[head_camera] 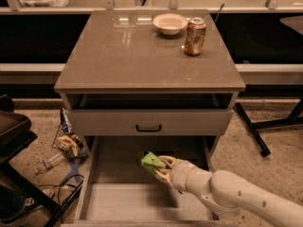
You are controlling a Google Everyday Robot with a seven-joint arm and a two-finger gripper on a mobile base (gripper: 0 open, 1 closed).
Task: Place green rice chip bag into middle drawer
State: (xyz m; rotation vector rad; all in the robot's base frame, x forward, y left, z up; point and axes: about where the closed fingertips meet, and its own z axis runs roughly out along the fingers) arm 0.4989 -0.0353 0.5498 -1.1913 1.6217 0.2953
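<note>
The green rice chip bag (151,162) is a small crumpled bright green bag held in my gripper (160,169). The gripper is shut on the bag and reaches in from the lower right on a white arm. It holds the bag over the middle of the open middle drawer (113,202), a wide shallow tray with a pale floor pulled out below the cabinet. The bag hangs above the drawer floor, under the drawer front with the black handle (148,127).
An orange soda can (194,29) and a white bowl (170,23) stand on the cabinet top (128,51). Snack wrappers and a bottle (66,143) lie on the floor at the left, with cables and a dark chair. A black stand leg (251,129) is at the right.
</note>
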